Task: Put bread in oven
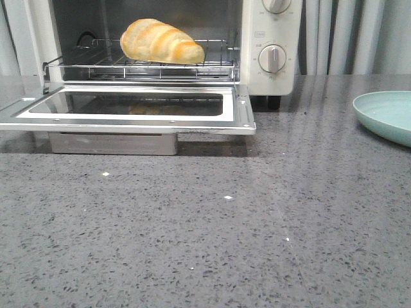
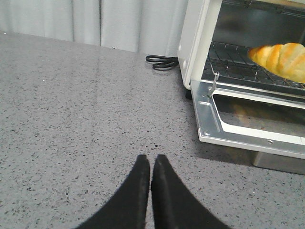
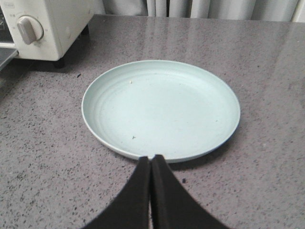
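Both pincers are closed on nothing, black fingers pressed tip to tip. Neither shows in the front view; each appears only in its own wrist camera, cut off at the frame's lower edge. The left pincer point(image 2: 150, 160) hangs over bare grey speckled tabletop point(image 1: 257, 244), well apart from the oven point(image 1: 273, 45). The right pincer point(image 3: 151, 160) sits at the near rim of a pale green plate point(image 3: 162, 107), which carries only a few tiny crumbs; whether the tips touch the rim cannot be told.

The bread point(image 1: 162, 42) lies on the wire rack point(image 1: 96, 64) inside the oven, one browner tip pointing toward the knob side. The rack is pulled partway forward, and the glass door point(image 1: 128, 106) lies folded down flat over the tabletop. In the front view the oven's top is cropped, the upper knob is half cut off, and only part of the plate shows at the right edge. The left wrist view shows just one end of the bread and a black cord point(image 2: 162, 62) coiled behind the oven.
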Robot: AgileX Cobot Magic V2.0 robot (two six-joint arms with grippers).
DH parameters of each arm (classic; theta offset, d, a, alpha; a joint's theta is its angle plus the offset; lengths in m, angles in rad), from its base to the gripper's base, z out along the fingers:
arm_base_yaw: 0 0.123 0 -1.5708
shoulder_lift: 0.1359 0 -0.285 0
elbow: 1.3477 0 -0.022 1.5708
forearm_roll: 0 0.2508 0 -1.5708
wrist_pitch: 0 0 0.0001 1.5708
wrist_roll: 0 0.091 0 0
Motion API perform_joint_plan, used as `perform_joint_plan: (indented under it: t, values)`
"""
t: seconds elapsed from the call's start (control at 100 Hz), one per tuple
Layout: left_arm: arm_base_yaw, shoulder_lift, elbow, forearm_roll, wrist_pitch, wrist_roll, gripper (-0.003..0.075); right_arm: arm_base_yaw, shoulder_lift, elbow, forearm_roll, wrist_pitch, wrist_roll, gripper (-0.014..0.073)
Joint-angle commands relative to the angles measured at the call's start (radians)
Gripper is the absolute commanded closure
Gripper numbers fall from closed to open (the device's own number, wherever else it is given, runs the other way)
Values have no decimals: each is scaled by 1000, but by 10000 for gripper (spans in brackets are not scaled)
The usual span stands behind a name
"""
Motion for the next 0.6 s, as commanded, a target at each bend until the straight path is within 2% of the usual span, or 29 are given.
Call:
perform_joint_plan:
  t: [0.0, 0.38, 0.59]
  values:
    - [2, -26, -28, -10, -82, 0, 741, -5, -13, 19, 6, -130, 1, 661]
    - [2, -26, -28, -10, -82, 0, 741, -5, -76, 213, 39, -368, 1, 661]
    - [2, -26, -28, -10, -82, 0, 741, -5, -114, 265, 50, -407, 1, 661]
